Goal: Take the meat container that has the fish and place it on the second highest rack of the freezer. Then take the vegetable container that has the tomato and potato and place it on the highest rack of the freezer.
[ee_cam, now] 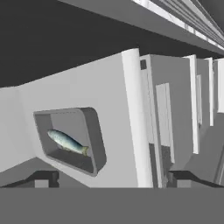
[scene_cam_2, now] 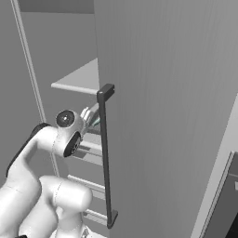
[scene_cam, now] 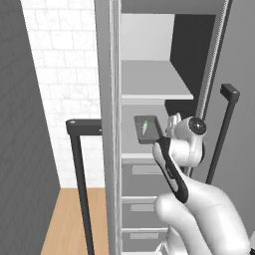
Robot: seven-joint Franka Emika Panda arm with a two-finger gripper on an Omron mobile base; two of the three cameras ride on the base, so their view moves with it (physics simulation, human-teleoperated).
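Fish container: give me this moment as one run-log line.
fish container: on second-highest freezer rack | fish: inside container | gripper: open, clear of container | highest rack: no container

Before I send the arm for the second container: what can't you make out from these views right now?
- Vegetable container with tomato and potato: in no view, so its position is unknown.
- Gripper: in the hand view only the dark fingertips show, cut by the bottom band; the arm hides it in the left base view; tray contact unclear.
- Fish: a tiny pale streak in its tray in the left base view.
- Freezer: in the right base view its door hides part of the shelves.
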